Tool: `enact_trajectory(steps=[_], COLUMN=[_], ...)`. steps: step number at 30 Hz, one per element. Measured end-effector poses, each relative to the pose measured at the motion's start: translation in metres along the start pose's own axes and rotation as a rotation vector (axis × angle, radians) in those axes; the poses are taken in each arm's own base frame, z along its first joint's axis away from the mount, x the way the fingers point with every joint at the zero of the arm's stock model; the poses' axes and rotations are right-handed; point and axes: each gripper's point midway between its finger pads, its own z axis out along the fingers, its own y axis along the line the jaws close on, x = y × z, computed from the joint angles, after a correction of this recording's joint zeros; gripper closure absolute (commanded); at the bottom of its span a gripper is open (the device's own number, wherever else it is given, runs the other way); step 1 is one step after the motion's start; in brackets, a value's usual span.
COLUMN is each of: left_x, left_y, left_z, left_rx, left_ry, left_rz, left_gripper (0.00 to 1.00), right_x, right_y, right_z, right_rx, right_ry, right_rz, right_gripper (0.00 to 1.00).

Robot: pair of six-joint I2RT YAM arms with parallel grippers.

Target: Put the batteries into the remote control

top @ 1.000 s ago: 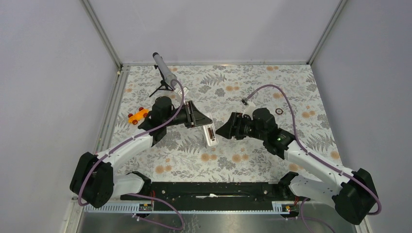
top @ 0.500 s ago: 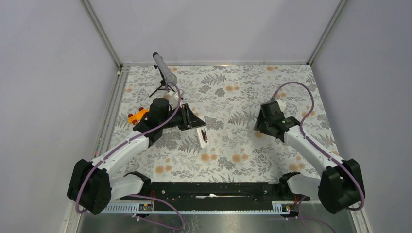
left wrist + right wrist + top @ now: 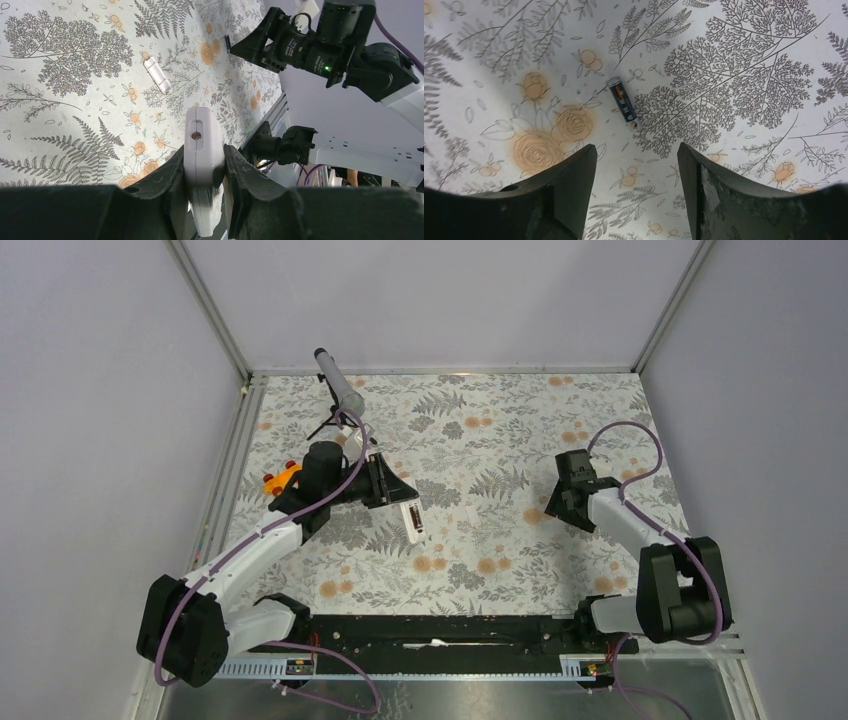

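Observation:
My left gripper [image 3: 400, 502] is shut on the white remote control [image 3: 411, 519] and holds it above the mat's middle left. In the left wrist view the remote [image 3: 202, 145] is clamped edge-on between both fingers. My right gripper [image 3: 558, 504] is open and empty, pointing down over the right side of the mat. In the right wrist view one dark battery [image 3: 624, 105] lies on the mat just ahead of the open fingertips [image 3: 583, 165]. A small dark sliver [image 3: 227, 44], possibly that battery, shows by the right gripper [image 3: 250, 42]. I see no second battery.
A small white flat piece [image 3: 157, 75] lies loose on the mat between the two grippers. An orange toy car [image 3: 283, 478] sits just left of my left arm. A grey tube on a black tripod [image 3: 338, 390] stands at the back left. Metal rails edge the mat.
My right gripper has swung away from the remote to the right side of the mat and turned downward. My left gripper has drawn the remote slightly left.

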Motion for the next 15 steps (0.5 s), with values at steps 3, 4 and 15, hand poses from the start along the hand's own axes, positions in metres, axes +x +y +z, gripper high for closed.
enact_trajectory(steps=[3,4,15], left_x=[-0.001,-0.001,-0.002], left_y=[0.000,-0.001,0.000], left_z=[0.000,0.000,-0.001], left_rx=[0.004,0.005,0.011], left_ry=[-0.001,0.000,0.002], left_rz=[0.001,0.001,-0.004], left_gripper=[1.00,1.00,1.00], right_x=[0.003,0.004,0.002], right_y=[-0.004,-0.005,0.006], right_z=[0.010,0.013,0.029], right_rx=[0.025,0.031,0.009], right_ry=[0.027,0.034,0.093], right_rz=[0.006,0.006,0.022], right_gripper=[0.38,0.39,0.50])
